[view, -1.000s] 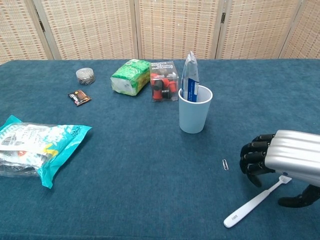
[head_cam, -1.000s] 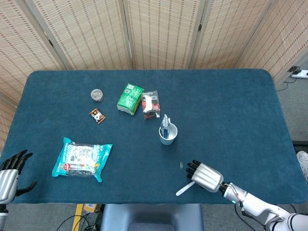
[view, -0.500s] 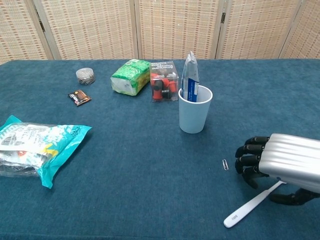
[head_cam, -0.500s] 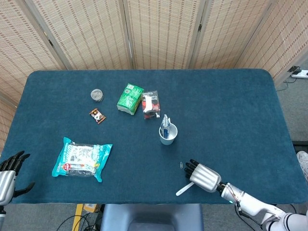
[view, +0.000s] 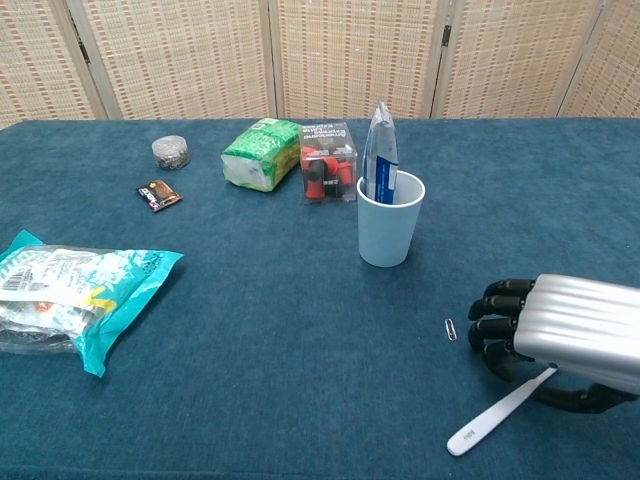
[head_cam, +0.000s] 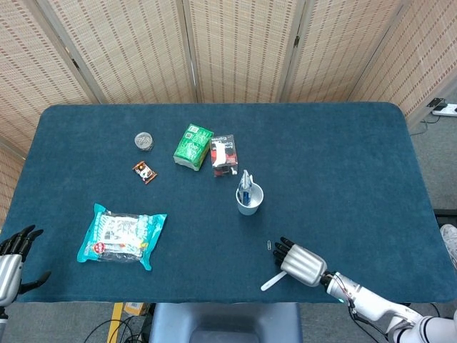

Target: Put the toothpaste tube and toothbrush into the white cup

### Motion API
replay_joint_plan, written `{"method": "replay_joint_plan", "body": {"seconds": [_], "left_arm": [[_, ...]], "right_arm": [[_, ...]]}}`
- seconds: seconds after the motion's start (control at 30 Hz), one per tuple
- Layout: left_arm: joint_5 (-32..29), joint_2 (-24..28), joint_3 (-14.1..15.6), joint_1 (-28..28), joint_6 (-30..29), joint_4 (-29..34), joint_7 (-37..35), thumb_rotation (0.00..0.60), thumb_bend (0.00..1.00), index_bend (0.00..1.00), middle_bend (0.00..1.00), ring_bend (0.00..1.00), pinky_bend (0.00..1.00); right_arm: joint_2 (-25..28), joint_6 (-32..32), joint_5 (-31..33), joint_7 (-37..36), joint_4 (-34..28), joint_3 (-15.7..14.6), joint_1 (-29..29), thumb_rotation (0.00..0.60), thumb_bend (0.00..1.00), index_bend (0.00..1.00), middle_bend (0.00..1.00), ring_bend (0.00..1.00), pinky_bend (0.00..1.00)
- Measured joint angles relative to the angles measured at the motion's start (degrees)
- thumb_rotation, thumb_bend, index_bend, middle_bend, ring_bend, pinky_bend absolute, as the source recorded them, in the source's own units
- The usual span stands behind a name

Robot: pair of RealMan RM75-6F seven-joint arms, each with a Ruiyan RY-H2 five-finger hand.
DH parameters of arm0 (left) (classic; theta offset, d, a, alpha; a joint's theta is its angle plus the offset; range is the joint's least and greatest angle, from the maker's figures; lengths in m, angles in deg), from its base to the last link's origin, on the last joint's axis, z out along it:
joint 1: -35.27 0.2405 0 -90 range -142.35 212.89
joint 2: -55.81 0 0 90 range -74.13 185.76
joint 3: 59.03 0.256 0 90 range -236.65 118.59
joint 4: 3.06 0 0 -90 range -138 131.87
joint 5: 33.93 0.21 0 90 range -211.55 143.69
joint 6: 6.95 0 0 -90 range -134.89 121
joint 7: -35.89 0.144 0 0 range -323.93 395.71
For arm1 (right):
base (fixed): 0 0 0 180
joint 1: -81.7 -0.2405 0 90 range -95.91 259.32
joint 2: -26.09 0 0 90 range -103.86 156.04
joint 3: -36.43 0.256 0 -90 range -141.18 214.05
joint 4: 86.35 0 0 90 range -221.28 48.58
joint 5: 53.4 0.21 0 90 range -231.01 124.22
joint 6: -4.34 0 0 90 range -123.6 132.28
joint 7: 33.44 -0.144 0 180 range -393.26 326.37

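Observation:
The white cup (head_cam: 249, 200) (view: 389, 225) stands upright near the table's middle, and the toothpaste tube (head_cam: 245, 184) (view: 380, 150) sticks up out of it. The white toothbrush (head_cam: 271, 281) (view: 495, 418) lies flat near the front edge. My right hand (head_cam: 300, 262) (view: 560, 335) sits low over its brush end and hides that end. The fingers curve down on one side of the shaft and the thumb on the other, with a gap between them. My left hand (head_cam: 14, 261) hangs off the front left corner with fingers apart and holds nothing.
A paper clip (view: 451, 329) lies just left of my right hand. A snack bag (head_cam: 121, 234) lies at the front left. Behind the cup are a green pack (head_cam: 193, 146), a clear box (head_cam: 223, 153), a round tin (head_cam: 144, 141) and a small packet (head_cam: 145, 172).
My right hand has stayed about where it was, and it now covers the toothbrush's brush end. The toothbrush has stayed where it lay. My left hand has stayed about where it was.

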Motion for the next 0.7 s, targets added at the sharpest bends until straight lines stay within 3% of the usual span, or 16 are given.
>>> {"method": "replay_joint_plan", "body": {"seconds": [0.4, 0.7], "left_arm": [[0.2, -0.3, 0.2, 0.1, 0.1, -0.7, -1.1, 0.600, 0.25, 0.17, 0.12, 0.14, 0.20], [0.3, -0.3, 0.3, 0.1, 0.2, -0.8, -1.3, 0.600, 0.25, 0.17, 0.12, 0.14, 0.20]], "right_arm": [[-1.2, -1.4, -0.5, 0.7, 2.1, -0.7, 0.7, 0.600, 0.32, 0.48, 0.30, 0.18, 0.20], [-2.1, -5.0, -0.6, -0.1, 4.9, 0.1, 1.5, 0.600, 0.36, 0.54, 0.33, 0.18, 0.20]]}}
